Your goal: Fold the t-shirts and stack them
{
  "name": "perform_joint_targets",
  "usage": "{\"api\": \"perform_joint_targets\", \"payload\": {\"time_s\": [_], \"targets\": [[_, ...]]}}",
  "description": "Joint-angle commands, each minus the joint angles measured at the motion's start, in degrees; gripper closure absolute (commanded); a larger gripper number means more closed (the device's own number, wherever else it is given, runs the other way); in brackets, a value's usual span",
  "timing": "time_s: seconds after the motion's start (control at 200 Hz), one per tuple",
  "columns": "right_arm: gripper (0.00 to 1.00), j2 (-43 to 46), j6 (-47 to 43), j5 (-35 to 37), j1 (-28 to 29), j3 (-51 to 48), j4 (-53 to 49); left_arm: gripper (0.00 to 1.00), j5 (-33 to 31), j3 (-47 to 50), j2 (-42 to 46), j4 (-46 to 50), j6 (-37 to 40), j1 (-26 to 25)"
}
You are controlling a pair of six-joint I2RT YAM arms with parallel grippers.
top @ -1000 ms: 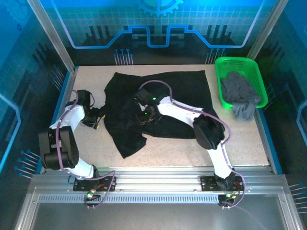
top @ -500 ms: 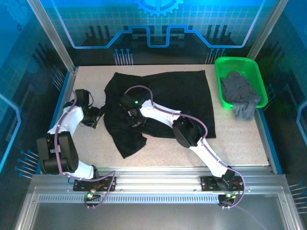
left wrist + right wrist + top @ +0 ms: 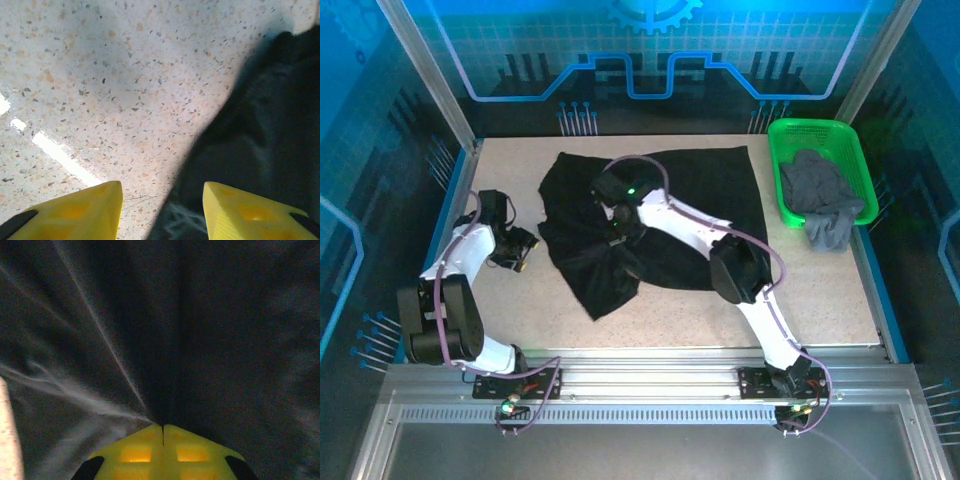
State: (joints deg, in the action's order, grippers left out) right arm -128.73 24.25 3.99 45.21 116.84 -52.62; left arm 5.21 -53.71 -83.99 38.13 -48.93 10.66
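Observation:
The large black t-shirt [image 3: 705,195] lies spread across the middle of the table, wrinkled, with a flap [image 3: 603,290] hanging toward the near side. My right gripper [image 3: 617,232] is down on its left part, shut on a pinch of black cloth [image 3: 125,340], and creases run out from the fingertips [image 3: 162,426]. My left gripper [image 3: 525,247] sits low at the shirt's left edge, open and empty. Its yellow fingers [image 3: 80,210] straddle bare table [image 3: 125,90] and the black hem [image 3: 260,130]. The grey t-shirt [image 3: 820,195] is bunched in the basket.
The green mesh basket [image 3: 790,135] stands at the far right corner, with the grey cloth spilling over its near rim [image 3: 828,235]. Metal frame posts and blue walls close in the table. Bare tabletop [image 3: 820,290] lies near right and at the left.
My right gripper has shut on the black shirt after reaching left, then drawn back to the right, dragging the cloth's left side and near flap with it. The left gripper has barely moved.

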Motion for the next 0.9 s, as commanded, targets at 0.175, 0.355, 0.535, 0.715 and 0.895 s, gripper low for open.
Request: {"api": "perform_joint_targets", "payload": {"time_s": [0.175, 0.355, 0.535, 0.715, 0.895], "targets": [[1.0, 0.05, 1.77, -16.31, -7.49, -2.16, -0.92, 0.53, 6.09, 2.83, -0.1, -6.09, 1.34, -1.34], [1.0, -3.95, 1.77, -16.85, -11.19, -0.07, -3.44, 0.57, 11.39, 2.6, -3.19, -12.0, 1.46, -6.13], [1.0, -8.22, 0.5, -16.5, -13.38, 4.08, -6.18, 0.57, 9.98, 0.87, -7.17, -10.67, 0.86, -9.96], [1.0, -9.89, 0.2, -16.98, -14.29, 5.05, -6.53, 0.57, 9.07, -0.01, -9.33, -10.09, 0.29, -11.57], [1.0, -10.1, 0.53, -17.5, -14.34, 4.24, -6.01, 0.51, 7.03, 0.09, -7.02, -12.63, -3.05, -13.5]]}}
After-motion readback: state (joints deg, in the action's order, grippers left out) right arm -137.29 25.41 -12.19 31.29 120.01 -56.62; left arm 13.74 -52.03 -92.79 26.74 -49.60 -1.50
